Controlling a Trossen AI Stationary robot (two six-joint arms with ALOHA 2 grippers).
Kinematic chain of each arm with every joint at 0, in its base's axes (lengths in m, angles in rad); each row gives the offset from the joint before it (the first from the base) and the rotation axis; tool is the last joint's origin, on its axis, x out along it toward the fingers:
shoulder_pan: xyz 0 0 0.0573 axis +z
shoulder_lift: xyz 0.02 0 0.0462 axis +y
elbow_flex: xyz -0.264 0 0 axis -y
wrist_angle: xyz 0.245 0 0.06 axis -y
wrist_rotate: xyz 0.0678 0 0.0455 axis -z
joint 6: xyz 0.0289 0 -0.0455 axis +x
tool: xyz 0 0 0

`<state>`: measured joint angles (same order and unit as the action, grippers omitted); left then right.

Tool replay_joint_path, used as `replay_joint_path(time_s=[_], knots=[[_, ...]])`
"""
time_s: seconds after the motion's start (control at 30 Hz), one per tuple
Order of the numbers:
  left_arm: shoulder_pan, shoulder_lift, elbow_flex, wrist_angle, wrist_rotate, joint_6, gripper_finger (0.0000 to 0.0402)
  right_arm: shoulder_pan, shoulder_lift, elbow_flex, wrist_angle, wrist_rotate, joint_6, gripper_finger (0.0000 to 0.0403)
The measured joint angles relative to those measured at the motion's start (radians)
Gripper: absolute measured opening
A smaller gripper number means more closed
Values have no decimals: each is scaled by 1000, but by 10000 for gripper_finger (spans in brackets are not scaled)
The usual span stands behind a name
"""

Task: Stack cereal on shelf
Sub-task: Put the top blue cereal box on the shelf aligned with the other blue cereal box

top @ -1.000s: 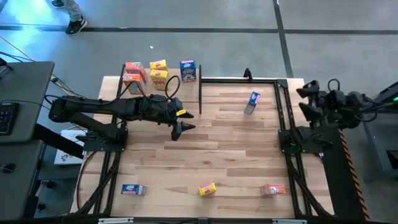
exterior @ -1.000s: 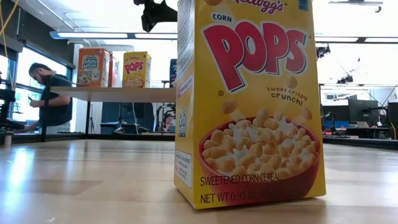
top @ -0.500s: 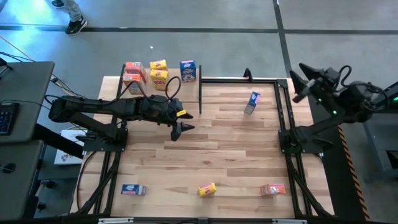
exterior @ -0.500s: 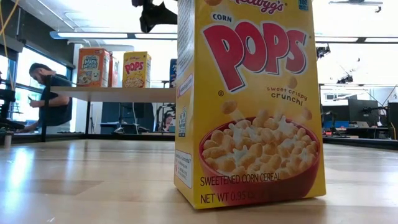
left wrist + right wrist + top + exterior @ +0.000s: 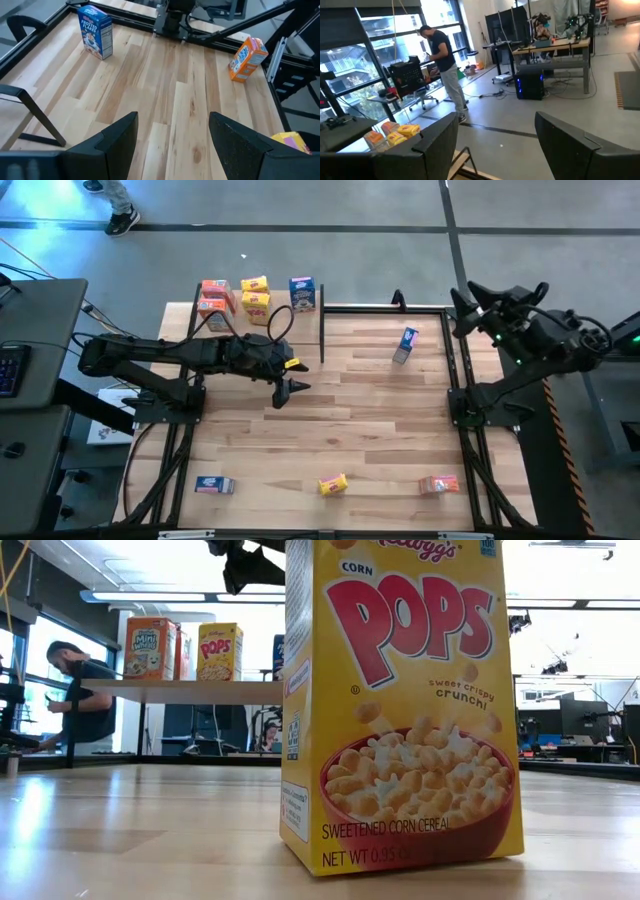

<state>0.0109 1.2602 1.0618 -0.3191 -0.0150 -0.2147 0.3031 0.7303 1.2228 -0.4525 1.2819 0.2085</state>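
— Left tool (image 5: pixel 281 392) hangs over the bench (image 5: pixel 350 440), fingers spread wide and holding nothing. And the right one?
— Right tool (image 5: pixel 466 310) is raised past the bench's far right corner, fingers wide too, nothing between them.
— Where's the cereal?
— Five boxes (image 5: pixel 250 298) stand on the shelf (image 5: pixel 195 320) at the far left. One blue box (image 5: pixel 406 345) stands on the bench near the right tool. Blue (image 5: pixel 214 485), yellow (image 5: pixel 332 484) and orange (image 5: pixel 439 484) ones lie along the near edge.
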Motion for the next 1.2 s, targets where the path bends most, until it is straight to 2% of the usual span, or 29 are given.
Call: replay_joint_path(time_s=[0.23,0.4,0.5,0.73,0.83,0.97,1.2], knots=[[0,0,0,0,0,45,235,0,64,57,-110,-43,111,257],[0,0,0,0,0,53,235,-21,76,73,-286,-178,146,257],[0,0,0,0,0,54,235,-49,76,73,-401,-252,237,257],[0,0,0,0,0,55,235,-150,96,72,-664,-502,380,257],[0,0,0,-1,0,55,235,-193,117,72,-730,-566,405,257],[0,0,0,-2,0,52,235,-264,159,72,-779,-620,573,257],[0,0,0,-2,0,52,235,-386,249,72,-808,-791,827,257]])
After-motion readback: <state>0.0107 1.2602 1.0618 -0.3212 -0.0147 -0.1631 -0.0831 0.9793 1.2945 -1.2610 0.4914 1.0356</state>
